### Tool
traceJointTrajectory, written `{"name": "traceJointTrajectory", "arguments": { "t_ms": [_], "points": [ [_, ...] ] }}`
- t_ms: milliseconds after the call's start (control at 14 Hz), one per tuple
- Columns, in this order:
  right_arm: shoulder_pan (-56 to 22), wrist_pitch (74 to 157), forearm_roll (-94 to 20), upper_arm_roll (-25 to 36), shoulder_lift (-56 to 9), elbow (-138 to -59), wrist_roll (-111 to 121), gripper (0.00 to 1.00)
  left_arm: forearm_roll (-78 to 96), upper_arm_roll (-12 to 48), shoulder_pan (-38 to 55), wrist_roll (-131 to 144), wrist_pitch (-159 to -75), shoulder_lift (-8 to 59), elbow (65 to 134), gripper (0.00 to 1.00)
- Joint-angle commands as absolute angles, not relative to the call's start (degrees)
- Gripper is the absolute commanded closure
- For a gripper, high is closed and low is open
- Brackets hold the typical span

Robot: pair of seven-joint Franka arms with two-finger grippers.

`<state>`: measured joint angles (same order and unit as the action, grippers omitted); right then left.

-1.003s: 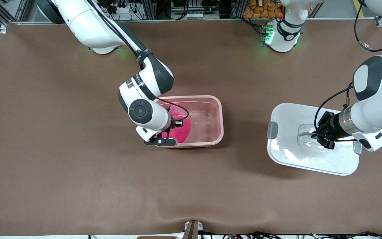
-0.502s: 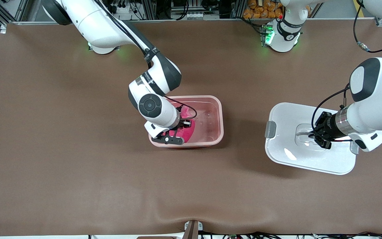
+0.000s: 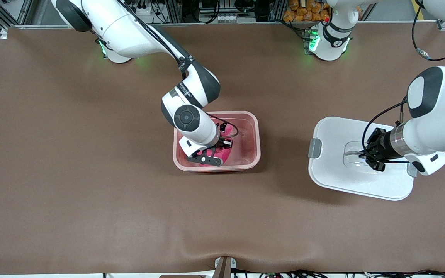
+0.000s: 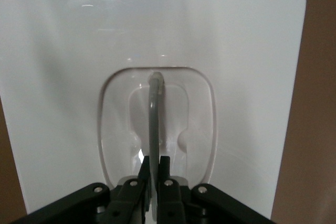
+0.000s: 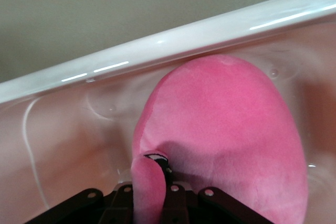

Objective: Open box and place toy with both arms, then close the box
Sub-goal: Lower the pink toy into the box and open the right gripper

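The translucent pink box (image 3: 256,139) stands open mid-table. My right gripper (image 3: 216,148) is down inside it, shut on a floppy part of the hot-pink plush toy (image 3: 222,155). In the right wrist view the toy (image 5: 231,129) hangs from the gripper (image 5: 152,182) against the box's wall (image 5: 157,43). The white lid (image 3: 334,170) is toward the left arm's end, held high above the table with a shadow under it. My left gripper (image 3: 365,156) is shut on its grey handle (image 4: 154,114); the left wrist view shows the gripper (image 4: 154,163) over the lid (image 4: 236,51).
Grey clips (image 3: 315,148) sit on the lid's two short ends. The brown mat (image 3: 91,193) covers the table, with a raised wrinkle at its edge nearest the front camera.
My right gripper has carried the toy along inside the box toward the left arm's end. My left gripper has shifted the lid slightly toward the box.
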<state>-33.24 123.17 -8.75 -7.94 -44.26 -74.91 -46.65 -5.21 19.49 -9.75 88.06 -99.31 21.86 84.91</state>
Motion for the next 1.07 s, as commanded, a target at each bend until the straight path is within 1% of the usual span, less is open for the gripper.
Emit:
{"name": "traceJointTrajectory", "arguments": {
  "t_ms": [0,215,287,358,430,502,573,645,1003],
  "points": [
    [-34.89,126.46,-7.91,-7.82,-46.23,-74.62,-49.74,1.00,-5.89,19.78,-9.84,89.03,-98.52,20.30,85.69,1.00],
    [-35.95,129.71,-7.91,-7.82,-47.89,-74.44,-51.93,1.00,-5.80,19.78,-9.84,89.03,-98.44,20.30,85.61,1.00],
    [-36.73,131.47,-7.82,-7.82,-48.60,-74.44,-52.29,0.98,-5.71,19.78,-9.84,89.03,-98.44,20.22,85.69,1.00],
    [-37.09,132.44,-7.82,-7.82,-48.95,-74.36,-52.38,0.95,-5.63,19.78,-9.84,89.12,-98.35,20.13,85.78,1.00],
    [-37.26,132.80,-7.91,-7.82,-49.30,-74.36,-52.47,0.86,-5.54,19.78,-9.76,89.12,-98.18,20.04,85.69,1.00],
    [-37.18,132.80,-8.00,-7.82,-49.31,-74.27,-52.47,0.68,-5.54,19.78,-9.76,89.12,-98.00,20.04,85.69,1.00],
    [-37.09,132.72,-8.00,-7.82,-49.31,-74.09,-52.99,0.32,-5.54,19.78,-9.76,89.12,-97.74,19.95,85.78,1.00],
    [-37.18,132.63,-7.65,-7.74,-49.31,-74.00,-52.82,0.00,-5.54,19.78,-9.84,89.12,-97.65,19.95,85.78,1.00],
    [-36.56,130.52,-7.03,-7.82,-48.95,-72.25,-52.73,0.00,-5.54,19.78,-9.76,89.12,-97.56,19.07,86.66,1.00]
  ]
}}
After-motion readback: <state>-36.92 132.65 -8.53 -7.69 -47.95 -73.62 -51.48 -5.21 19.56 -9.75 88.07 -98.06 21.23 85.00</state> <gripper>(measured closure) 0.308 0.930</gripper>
